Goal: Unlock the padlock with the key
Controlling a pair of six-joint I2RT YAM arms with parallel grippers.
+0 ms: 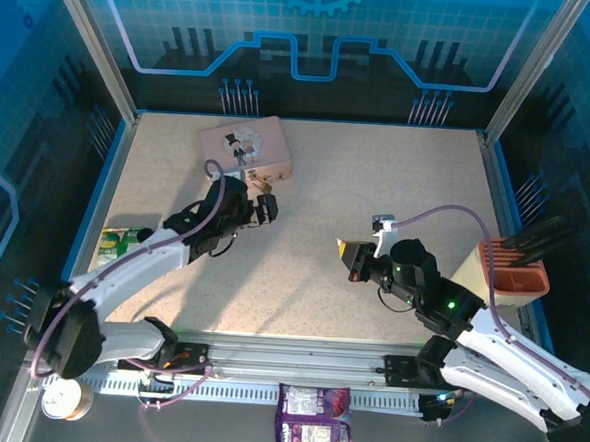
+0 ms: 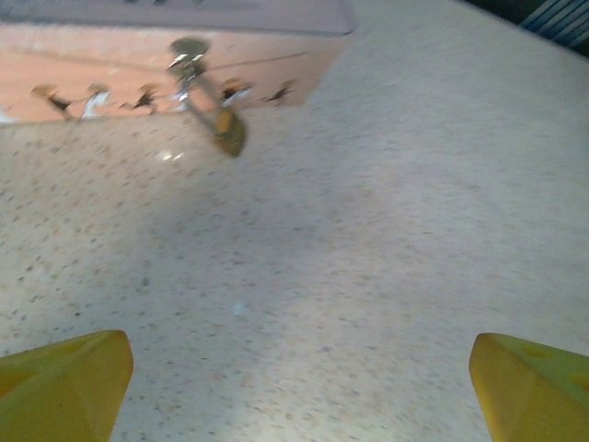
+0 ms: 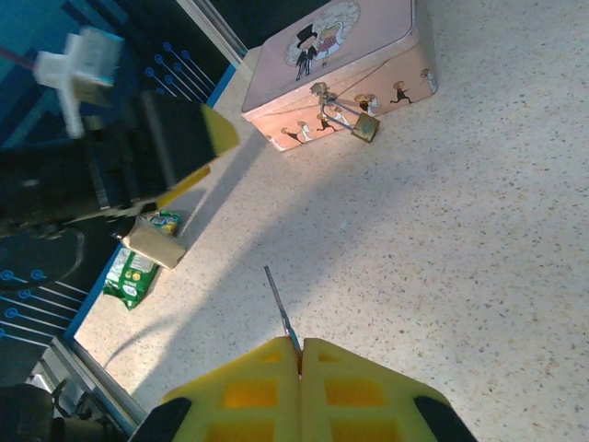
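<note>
Right claw (image 3: 301,354): fingers pressed together on the key (image 3: 281,308). The thin blade sticks out ahead and points to about 11 o'clock in the right wrist view.

Padlock (image 3: 365,127): hangs at the front face of the pink tin (image 3: 340,46), with the brass body resting on the table (image 3: 479,239). It lies at roughly 12 to 1 o'clock from the key tip, well apart. Its long axis runs 10 to 4 o'clock, shackle end up at the tin and body end toward the open table. The key's line and the lock's line do not match, so the blade likely needs turning before it can enter. The keyhole is too small to make out.

Left claw (image 2: 299,368): wide open and holding nothing. The padlock is at 11 o'clock in its wrist view, near. This is the nearer arm, probably placed to steady the lock.

In the way: bare table between key and lock. In the top view the left claw sits just at 6 o'clock of the lock, beside the approach path.

Around: green packet (image 1: 123,241) at the table's 9 o'clock edge, orange holder (image 1: 512,269) at its 3 o'clock edge.
</note>
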